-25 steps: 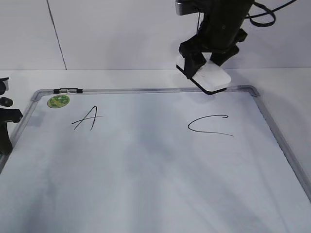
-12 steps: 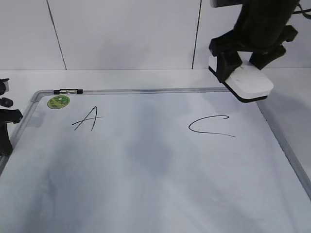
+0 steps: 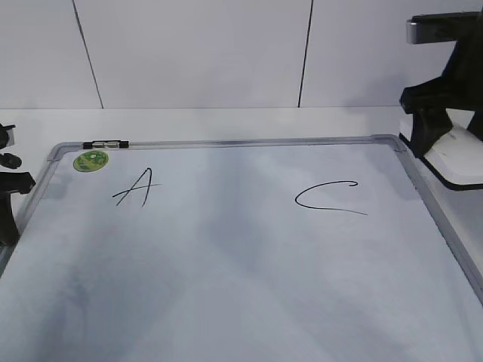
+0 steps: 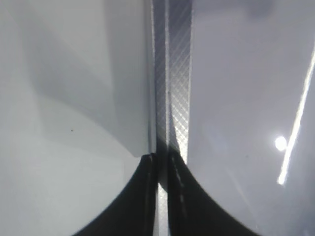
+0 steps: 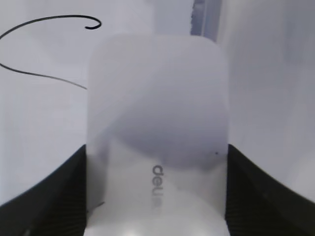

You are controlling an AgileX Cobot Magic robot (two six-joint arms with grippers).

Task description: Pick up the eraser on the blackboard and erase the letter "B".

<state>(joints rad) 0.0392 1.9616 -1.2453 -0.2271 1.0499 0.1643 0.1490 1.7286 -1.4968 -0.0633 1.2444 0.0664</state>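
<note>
The blackboard (image 3: 226, 249) is a white dry-erase board with a grey frame lying flat. It carries a slanted "A" (image 3: 136, 185) at the left and a wide "C" (image 3: 328, 197) at the right; no letter "B" shows between them. My right gripper (image 3: 445, 147) is shut on the white eraser (image 3: 456, 160) and holds it beyond the board's right frame. In the right wrist view the eraser (image 5: 157, 137) fills the jaws (image 5: 156, 191), with the "C" (image 5: 44, 49) at upper left. My left gripper (image 4: 162, 162) is shut and empty over the board's left frame (image 4: 172, 73).
A round green sticker (image 3: 90, 158) and a small black clip (image 3: 106, 142) sit at the board's top left corner. The white table (image 3: 226, 121) runs behind the board to a white wall. The left arm's black parts (image 3: 9, 196) stand at the board's left edge.
My right gripper has carried the eraser from above the board's top edge near the "C" rightward and down, past the right frame. The left arm has not moved.
</note>
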